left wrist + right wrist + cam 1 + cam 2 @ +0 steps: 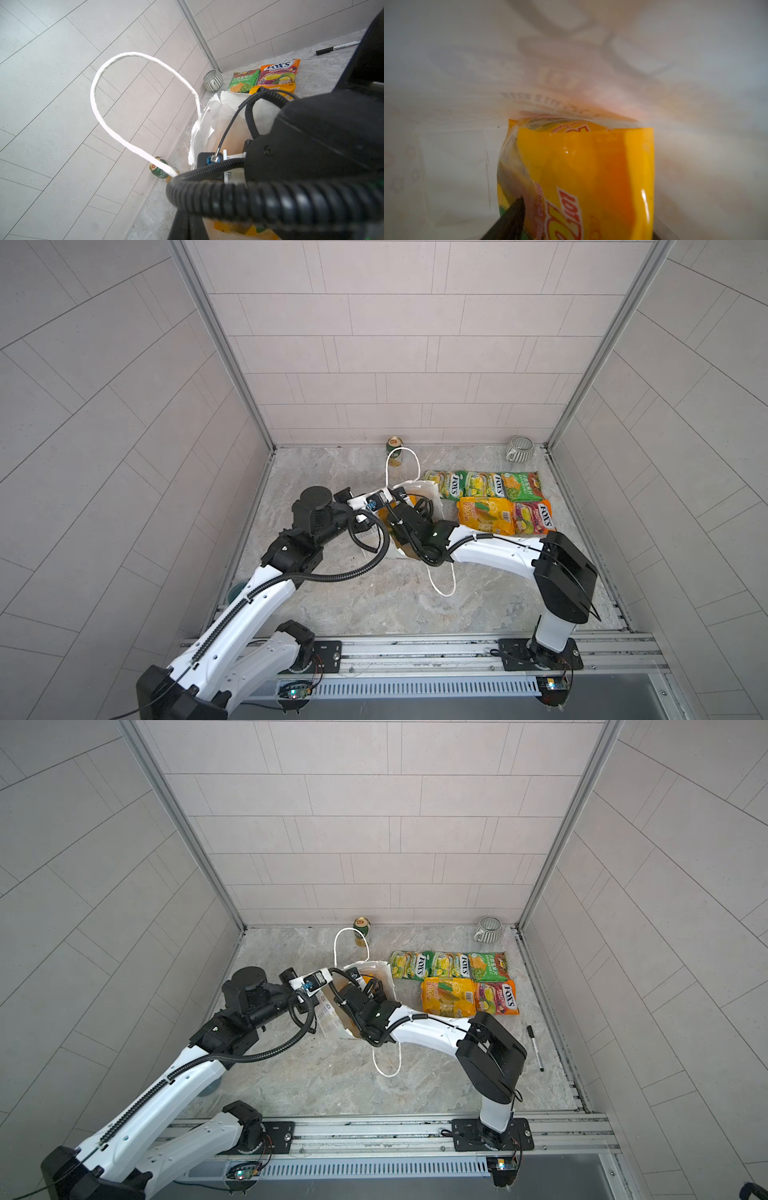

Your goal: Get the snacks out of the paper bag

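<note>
Right gripper: deep inside paper bag at mid-tabletop, one finger alongside yellow packet; closure not determinable. Left gripper: clenched, apparently pinching bag rim.

Risks: glossy film slipping from a partial pinch; bag dragged along on loss of rim hold; cord handle snagging the arm.

Count: five out near right edge, namely three green packets, one yellow-orange packet, one orange-red packet; two inside. One can, one mug, one marker.

Looking like a robot lab cell, not a home: tile-print panels are standing in aluminium posts around a marble-look top; left arm and right arm are sitting bolted on a rail, bare boards showing.
</note>
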### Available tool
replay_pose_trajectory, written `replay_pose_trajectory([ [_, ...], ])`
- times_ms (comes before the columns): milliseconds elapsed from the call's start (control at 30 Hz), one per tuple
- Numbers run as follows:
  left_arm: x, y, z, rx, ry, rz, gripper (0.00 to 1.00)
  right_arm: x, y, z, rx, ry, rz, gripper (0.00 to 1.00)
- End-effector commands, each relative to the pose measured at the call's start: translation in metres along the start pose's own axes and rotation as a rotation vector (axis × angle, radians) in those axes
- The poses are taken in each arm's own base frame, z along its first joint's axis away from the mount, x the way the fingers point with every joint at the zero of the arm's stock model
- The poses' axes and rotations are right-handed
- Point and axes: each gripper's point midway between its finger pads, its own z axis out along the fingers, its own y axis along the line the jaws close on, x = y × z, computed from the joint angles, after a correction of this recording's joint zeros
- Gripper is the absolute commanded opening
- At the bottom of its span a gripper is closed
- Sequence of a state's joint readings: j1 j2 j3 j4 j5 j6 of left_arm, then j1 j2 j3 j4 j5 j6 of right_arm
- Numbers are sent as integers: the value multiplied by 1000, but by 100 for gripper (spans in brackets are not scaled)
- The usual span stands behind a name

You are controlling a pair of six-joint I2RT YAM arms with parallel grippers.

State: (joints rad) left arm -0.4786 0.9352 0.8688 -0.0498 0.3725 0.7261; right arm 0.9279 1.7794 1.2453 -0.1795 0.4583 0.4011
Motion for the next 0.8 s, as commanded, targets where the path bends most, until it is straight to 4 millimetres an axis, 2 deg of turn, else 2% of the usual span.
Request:
replay_pose_trajectory([
  [0, -21, 8, -7, -33, -81, 34, 0, 6, 10, 13, -47, 7, 25, 54],
  [100, -21, 9, -8, -36, -76, 36, 0, 11, 13, 21, -51, 22, 23, 38],
  [233, -21, 9, -9, -44, -76, 39, 0, 4, 14, 15, -73, 9, 24, 15],
  [400, -19, 10, -8, -49, -69, 42, 0, -12, 12, -3, -97, -11, 16, 15],
  [533, -17, 9, -7, -48, -62, 45, 0, -23, 12, -26, -120, -37, -3, 14],
  [767, -16, 10, -6, -48, -57, 44, 0, -44, 10, -60, -184, -90, -31, 2],
])
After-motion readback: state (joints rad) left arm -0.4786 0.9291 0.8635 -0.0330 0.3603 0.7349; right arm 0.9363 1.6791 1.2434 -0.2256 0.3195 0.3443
